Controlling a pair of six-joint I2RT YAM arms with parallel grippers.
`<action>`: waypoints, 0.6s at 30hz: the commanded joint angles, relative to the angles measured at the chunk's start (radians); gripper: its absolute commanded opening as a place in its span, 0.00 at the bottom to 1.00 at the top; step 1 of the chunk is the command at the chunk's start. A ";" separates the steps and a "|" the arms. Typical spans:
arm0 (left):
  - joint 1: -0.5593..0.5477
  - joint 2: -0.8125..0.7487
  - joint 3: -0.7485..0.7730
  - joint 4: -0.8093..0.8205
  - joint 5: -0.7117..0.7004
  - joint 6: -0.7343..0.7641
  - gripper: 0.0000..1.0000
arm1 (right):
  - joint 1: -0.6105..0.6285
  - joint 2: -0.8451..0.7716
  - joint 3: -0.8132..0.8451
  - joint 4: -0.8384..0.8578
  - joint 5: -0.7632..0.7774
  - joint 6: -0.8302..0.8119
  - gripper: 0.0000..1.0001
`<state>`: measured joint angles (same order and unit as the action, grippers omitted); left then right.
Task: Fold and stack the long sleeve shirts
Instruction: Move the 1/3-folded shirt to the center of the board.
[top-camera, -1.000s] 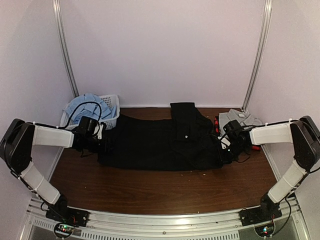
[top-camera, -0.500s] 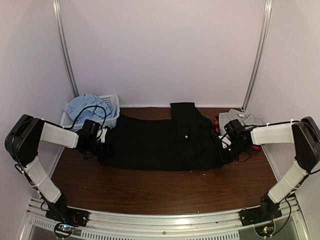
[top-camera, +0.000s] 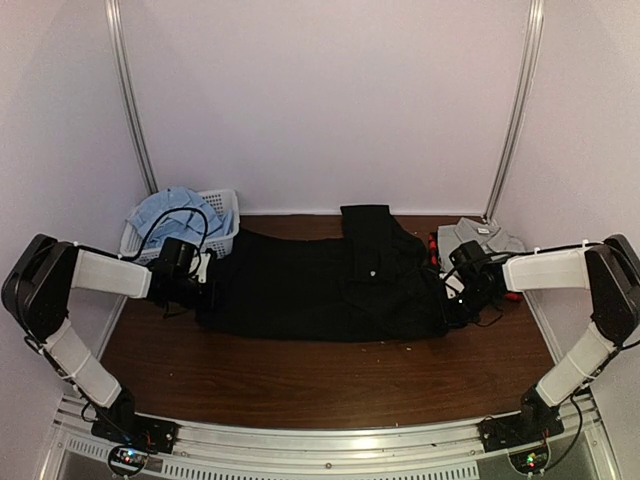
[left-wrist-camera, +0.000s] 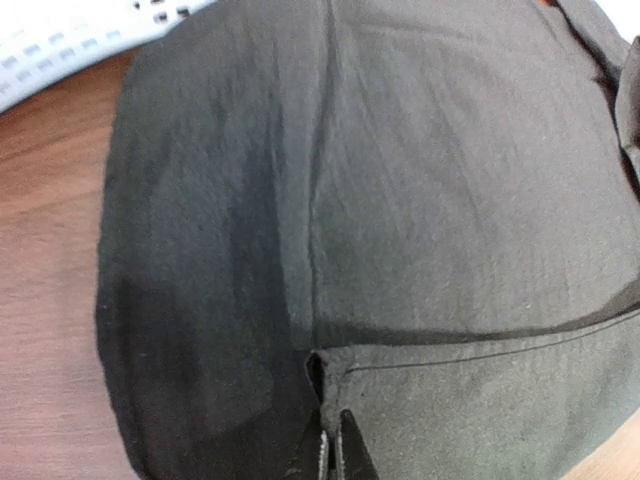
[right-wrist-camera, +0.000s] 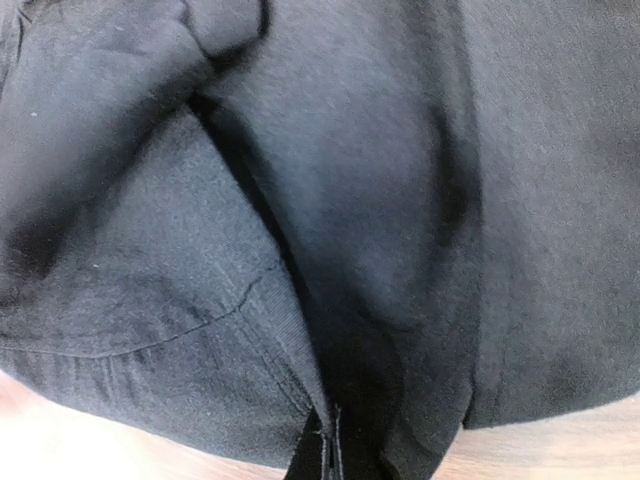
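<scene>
The plain black shirt (top-camera: 320, 280) lies spread flat across the middle of the table. My left gripper (top-camera: 205, 290) is at its left edge, shut on a pinched fold of the hem (left-wrist-camera: 335, 375). My right gripper (top-camera: 452, 300) is at the shirt's right edge, shut on a seam of the black cloth (right-wrist-camera: 300, 360). A folded grey shirt (top-camera: 480, 235) sits at the back right. A little red plaid cloth (top-camera: 434, 245) shows beside it. The light blue shirt (top-camera: 175, 210) is heaped in the basket.
A white mesh basket (top-camera: 228, 215) stands at the back left, just behind my left arm. Brown tabletop (top-camera: 320, 380) runs in front of the shirt to the metal rail at the near edge. Walls close in both sides.
My left gripper has closed on the black shirt's left edge, and that arm shifted slightly. The right arm has stayed in place, shut on the cloth.
</scene>
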<state>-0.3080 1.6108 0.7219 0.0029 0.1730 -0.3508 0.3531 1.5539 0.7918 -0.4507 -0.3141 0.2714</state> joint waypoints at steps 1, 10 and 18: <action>0.007 -0.057 -0.015 0.040 -0.035 -0.011 0.00 | -0.008 -0.036 -0.017 -0.001 0.059 0.025 0.00; 0.007 -0.102 -0.025 0.005 -0.093 -0.027 0.00 | -0.037 -0.075 -0.029 -0.007 0.096 0.046 0.00; 0.007 -0.064 -0.043 0.002 -0.150 -0.038 0.00 | -0.063 -0.088 -0.039 0.015 0.125 0.066 0.00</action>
<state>-0.3080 1.5291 0.6933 -0.0048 0.0818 -0.3744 0.3134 1.4902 0.7712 -0.4507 -0.2474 0.3191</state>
